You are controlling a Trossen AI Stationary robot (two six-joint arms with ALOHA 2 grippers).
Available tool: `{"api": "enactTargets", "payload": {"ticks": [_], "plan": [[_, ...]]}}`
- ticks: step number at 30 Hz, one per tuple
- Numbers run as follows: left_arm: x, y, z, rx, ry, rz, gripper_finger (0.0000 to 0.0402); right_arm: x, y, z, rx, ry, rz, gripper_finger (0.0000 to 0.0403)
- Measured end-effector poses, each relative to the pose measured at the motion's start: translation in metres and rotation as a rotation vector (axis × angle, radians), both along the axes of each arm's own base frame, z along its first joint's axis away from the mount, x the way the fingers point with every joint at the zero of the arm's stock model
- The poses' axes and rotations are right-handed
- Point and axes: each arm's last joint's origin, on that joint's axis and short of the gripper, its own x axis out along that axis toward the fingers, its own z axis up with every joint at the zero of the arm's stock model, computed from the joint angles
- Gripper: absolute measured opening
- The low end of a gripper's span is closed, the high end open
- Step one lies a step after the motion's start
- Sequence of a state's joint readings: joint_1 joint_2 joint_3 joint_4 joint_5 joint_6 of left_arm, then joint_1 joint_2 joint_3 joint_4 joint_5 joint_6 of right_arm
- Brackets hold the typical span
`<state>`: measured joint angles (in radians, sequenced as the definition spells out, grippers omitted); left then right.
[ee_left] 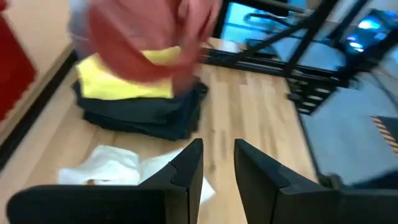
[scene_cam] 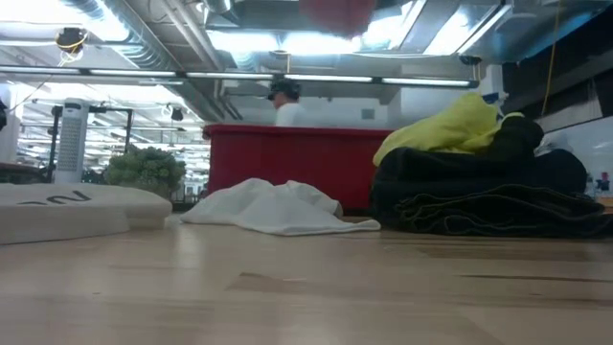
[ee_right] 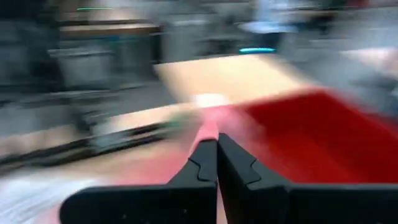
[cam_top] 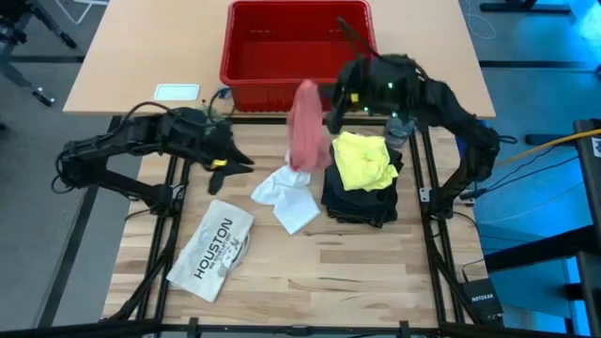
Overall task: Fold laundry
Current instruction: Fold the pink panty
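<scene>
Bright overhead light; wrist views motion-blurred.

T-shirt (cam_top: 363, 161) on trousers (cam_top: 362, 195); white cloth (cam_top: 289, 197) left of them; basket (cam_top: 296, 42) behind.

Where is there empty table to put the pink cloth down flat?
Bare wood lies along the near edge, between the HOUSTON item and the dark trousers. It is crowded by the red basket, where the white cloth, yellow T-shirt and hanging pink cloth sit close.

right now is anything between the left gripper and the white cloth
Nothing visible. The left gripper, fingers parted, hovers well above the table, off to the left of the white cloth, with only open air between them.
</scene>
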<state>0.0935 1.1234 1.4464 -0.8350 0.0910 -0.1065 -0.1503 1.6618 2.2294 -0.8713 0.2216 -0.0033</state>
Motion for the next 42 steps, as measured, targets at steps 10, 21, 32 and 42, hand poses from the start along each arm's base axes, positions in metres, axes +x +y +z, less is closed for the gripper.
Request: {"api": "enactTargets", "payload": {"ticks": [10, 21, 32, 42], "plan": [[0.051, -0.005, -0.012, 0.104, -0.046, -0.046, 0.0090, 0.005, 0.010, 0.000, 0.044, -0.021, 0.176, 0.0000], [0.059, -0.011, -0.027, 0.199, 0.060, -0.143, 0.0126, 0.003, 0.014, 0.002, 0.056, -0.024, 0.204, 0.0000], [0.072, 0.014, -0.045, 0.280, 0.160, -0.155, 0.0178, 0.001, 0.014, 0.003, 0.081, -0.030, 0.217, 0.0000], [0.092, 0.017, -0.066, 0.200, 0.218, -0.259, 0.0182, -0.004, 0.014, 0.007, 0.083, -0.046, 0.196, 0.0000]]}}
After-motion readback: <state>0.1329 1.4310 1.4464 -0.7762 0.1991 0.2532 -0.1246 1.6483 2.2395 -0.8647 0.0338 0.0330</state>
